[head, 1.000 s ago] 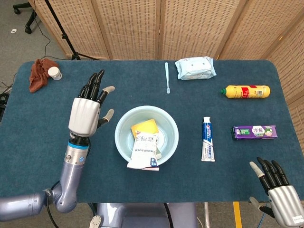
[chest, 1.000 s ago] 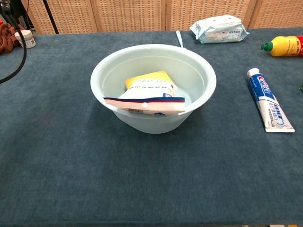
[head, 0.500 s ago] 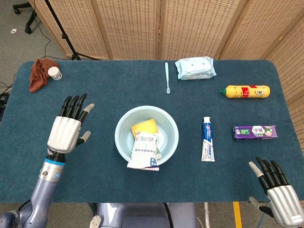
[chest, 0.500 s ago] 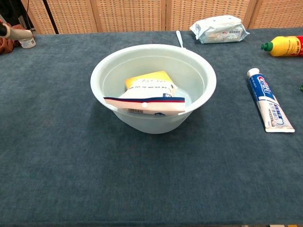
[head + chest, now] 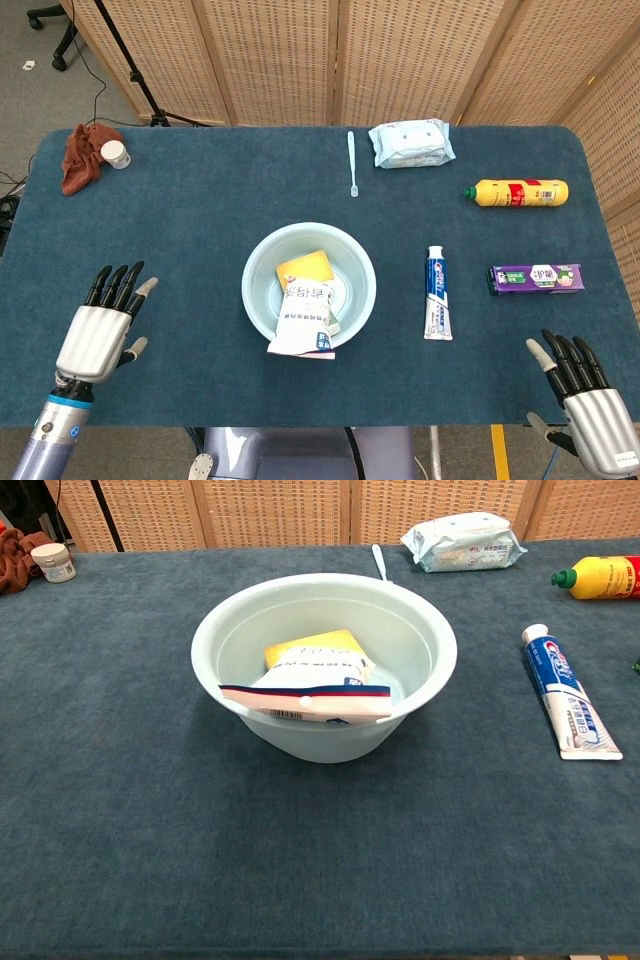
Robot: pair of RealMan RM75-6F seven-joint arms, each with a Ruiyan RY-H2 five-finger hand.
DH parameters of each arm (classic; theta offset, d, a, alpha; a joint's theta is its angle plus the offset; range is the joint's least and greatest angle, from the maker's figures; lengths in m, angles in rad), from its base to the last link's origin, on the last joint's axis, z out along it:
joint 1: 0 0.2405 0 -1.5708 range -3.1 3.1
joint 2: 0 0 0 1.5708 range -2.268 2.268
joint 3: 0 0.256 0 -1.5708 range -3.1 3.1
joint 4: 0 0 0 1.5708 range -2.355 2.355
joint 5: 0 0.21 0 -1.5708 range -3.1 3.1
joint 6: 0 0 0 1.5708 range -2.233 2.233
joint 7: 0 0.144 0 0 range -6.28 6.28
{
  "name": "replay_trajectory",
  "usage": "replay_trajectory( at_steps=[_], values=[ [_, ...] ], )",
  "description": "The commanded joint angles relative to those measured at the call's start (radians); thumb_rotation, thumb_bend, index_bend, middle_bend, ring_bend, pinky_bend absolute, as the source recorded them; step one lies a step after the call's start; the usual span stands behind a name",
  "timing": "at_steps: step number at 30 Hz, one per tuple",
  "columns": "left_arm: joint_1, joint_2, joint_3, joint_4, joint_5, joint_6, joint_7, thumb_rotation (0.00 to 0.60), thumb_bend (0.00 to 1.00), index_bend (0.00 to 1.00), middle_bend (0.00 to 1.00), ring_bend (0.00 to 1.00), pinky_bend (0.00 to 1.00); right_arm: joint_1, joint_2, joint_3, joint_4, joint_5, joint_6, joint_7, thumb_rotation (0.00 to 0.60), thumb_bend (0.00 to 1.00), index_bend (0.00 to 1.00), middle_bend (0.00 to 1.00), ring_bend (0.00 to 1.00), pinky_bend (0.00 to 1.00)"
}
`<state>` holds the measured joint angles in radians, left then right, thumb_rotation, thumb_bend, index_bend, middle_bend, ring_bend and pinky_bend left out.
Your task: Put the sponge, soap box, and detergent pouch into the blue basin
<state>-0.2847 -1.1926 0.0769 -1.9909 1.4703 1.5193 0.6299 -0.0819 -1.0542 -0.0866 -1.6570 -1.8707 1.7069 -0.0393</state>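
**Basin loaded, both hands empty at the near table edge**

The blue basin (image 5: 309, 285) sits at the centre of the table (image 5: 200, 210). Inside it, the yellow sponge (image 5: 305, 267) lies toward 12 o'clock. The white detergent pouch (image 5: 305, 318) lies over it toward 6 o'clock, its lower end resting on the near rim and overhanging it. The soap box cannot be made out in either view.

The left hand (image 5: 100, 332) is at 8 o'clock from the basin, near the table edge, fingers spread, holding nothing. The right hand (image 5: 585, 400) is at 4 o'clock, at the table corner, fingers extended and apart, holding nothing.

At 3 o'clock lies a toothpaste tube (image 5: 437, 292); beyond it, a purple box (image 5: 535, 278). A yellow bottle (image 5: 517, 192) lies at 2 o'clock, a wipes pack (image 5: 411, 143) at 1 o'clock, a toothbrush (image 5: 352, 163) at 12 o'clock, and a brown cloth (image 5: 83, 156) at 10 o'clock.
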Motion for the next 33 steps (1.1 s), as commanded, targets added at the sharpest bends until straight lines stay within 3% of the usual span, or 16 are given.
replay_trajectory(
  at_steps=[1, 11, 33],
  values=[
    [0.046, -0.010, 0.026, 0.016, 0.034, 0.040, -0.024, 0.600, 0.20, 0.00, 0.00, 0.00, 0.00, 0.001, -0.002, 0.001, 0.001, 0.004, -0.004, -0.003, 0.600, 0.10, 0.06, 0.00, 0.00, 0.00],
    [0.135, -0.059, 0.025, 0.111, 0.068, 0.106, -0.105, 0.600, 0.21, 0.00, 0.00, 0.00, 0.00, 0.006, -0.014, 0.001, 0.000, 0.011, -0.024, -0.026, 0.600, 0.10, 0.06, 0.00, 0.00, 0.00],
    [0.170, -0.084, -0.007, 0.156, 0.090, 0.050, -0.135, 0.600, 0.21, 0.00, 0.00, 0.00, 0.00, 0.010, -0.022, -0.009, -0.003, 0.002, -0.038, -0.045, 0.600, 0.10, 0.06, 0.00, 0.00, 0.00]
  ],
)
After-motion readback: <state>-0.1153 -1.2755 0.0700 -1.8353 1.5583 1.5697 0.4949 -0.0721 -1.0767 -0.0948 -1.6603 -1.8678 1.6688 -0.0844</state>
